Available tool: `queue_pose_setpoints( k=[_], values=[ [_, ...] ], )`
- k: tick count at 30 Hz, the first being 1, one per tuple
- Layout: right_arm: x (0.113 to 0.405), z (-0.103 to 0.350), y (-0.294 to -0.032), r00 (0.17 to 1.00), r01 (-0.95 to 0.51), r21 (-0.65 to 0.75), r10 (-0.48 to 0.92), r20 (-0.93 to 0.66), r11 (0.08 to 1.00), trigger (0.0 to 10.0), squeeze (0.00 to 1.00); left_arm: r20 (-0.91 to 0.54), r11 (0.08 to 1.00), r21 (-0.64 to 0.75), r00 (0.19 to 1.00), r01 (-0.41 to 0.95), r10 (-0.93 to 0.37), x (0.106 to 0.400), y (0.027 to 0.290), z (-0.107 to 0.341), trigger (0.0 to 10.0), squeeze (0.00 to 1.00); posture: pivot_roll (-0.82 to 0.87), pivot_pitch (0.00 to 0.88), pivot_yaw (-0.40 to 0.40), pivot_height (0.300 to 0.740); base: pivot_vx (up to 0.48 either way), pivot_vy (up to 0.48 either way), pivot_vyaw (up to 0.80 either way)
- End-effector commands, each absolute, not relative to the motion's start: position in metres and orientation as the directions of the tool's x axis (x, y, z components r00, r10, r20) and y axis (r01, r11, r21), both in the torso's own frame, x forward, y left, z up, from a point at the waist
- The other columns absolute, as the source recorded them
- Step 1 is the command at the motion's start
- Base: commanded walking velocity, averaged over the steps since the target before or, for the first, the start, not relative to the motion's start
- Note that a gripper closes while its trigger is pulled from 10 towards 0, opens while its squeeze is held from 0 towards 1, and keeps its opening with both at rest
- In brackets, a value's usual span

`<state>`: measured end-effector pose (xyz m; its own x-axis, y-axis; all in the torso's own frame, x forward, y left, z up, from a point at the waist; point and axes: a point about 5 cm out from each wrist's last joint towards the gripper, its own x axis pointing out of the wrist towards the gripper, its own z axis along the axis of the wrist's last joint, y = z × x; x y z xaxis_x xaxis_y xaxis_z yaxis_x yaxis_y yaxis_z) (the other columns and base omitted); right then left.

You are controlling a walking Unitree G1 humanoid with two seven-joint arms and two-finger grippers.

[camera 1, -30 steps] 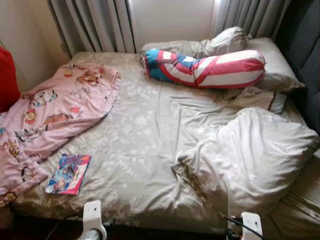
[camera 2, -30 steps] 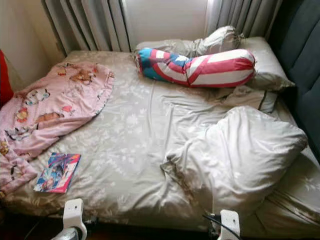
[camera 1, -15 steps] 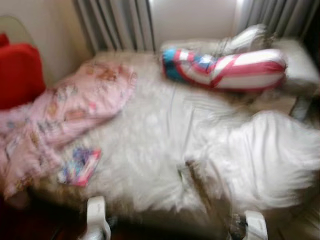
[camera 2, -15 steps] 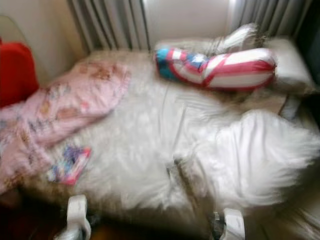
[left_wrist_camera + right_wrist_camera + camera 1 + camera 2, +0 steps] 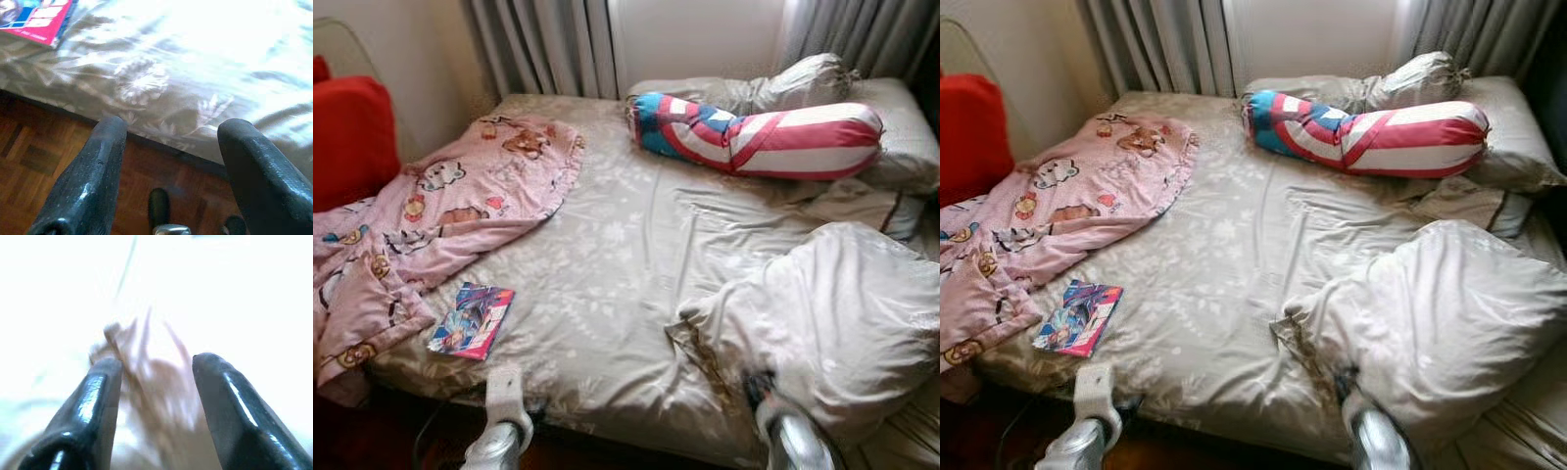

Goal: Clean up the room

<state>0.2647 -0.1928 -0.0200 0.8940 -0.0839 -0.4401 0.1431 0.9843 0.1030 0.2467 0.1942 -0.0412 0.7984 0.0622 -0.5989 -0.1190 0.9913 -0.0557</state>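
Unmade bed (image 5: 607, 284), book (image 5: 471, 320) near its foot, long axis towards curtains, both hands' fingers apart.

No text is legible; the printing on the book's (image 5: 472, 320) cover is too small to read.

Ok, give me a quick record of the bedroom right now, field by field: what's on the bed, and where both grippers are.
surface: bed with beige floral sheet
left side: pink cartoon blanket, crumpled, hanging over the edge
near front edge: magazine, lying flat beside the blanket
head end: red, white and blue bolster across the pillows
right side: bunched beige duvet
left gripper: fingers open, over the bed's front edge above the wood floor
right gripper: fingers open, at the duvet's near corner
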Motion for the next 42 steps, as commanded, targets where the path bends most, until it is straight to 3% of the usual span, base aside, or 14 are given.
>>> queue_pose_setpoints(
  k=[1,8,15,25,34,42],
  values=[
    [0.237,-0.042,-0.200,0.835,0.186,0.099,-0.105,-0.540,0.977,10.0,0.00,-0.624,0.991,-0.034,0.777,-0.127,0.079,0.237,0.199,-0.048,10.0,0.00,0.02,0.064,0.007,0.740,0.000,0.000,0.00],
    [0.225,-0.052,-0.204,0.797,0.199,0.092,-0.106,-0.594,0.976,10.0,0.00,-0.629,0.991,-0.036,0.773,-0.132,0.080,0.234,0.198,-0.050,10.0,0.00,0.02,0.071,0.001,0.740,0.000,0.000,0.00],
    [0.224,-0.053,-0.204,0.791,0.195,0.085,-0.105,-0.603,0.977,10.0,0.00,-0.631,0.991,-0.037,0.772,-0.131,0.079,0.232,0.198,-0.051,10.0,0.00,0.02,0.073,0.000,0.740,0.000,0.000,-0.74],
    [0.219,-0.057,-0.204,0.773,0.191,0.081,-0.098,-0.627,0.978,10.0,0.00,-0.632,0.992,-0.031,0.771,-0.125,0.078,0.231,0.198,-0.051,10.0,0.00,0.02,0.064,0.000,0.740,0.000,0.000,0.00],
    [0.216,-0.059,-0.204,0.756,0.186,0.085,-0.087,-0.648,0.979,10.0,0.00,-0.632,0.992,-0.027,0.771,-0.123,0.078,0.232,0.195,-0.051,10.0,0.00,0.02,0.058,-0.007,0.740,0.000,-0.455,-0.34],
    [0.216,-0.059,-0.206,0.758,0.192,0.083,-0.094,-0.645,0.978,10.0,0.00,-0.633,0.992,-0.026,0.770,-0.122,0.078,0.232,0.195,-0.051,10.0,0.00,0.01,0.061,-0.007,0.740,0.000,0.000,-0.15]
  ],
)
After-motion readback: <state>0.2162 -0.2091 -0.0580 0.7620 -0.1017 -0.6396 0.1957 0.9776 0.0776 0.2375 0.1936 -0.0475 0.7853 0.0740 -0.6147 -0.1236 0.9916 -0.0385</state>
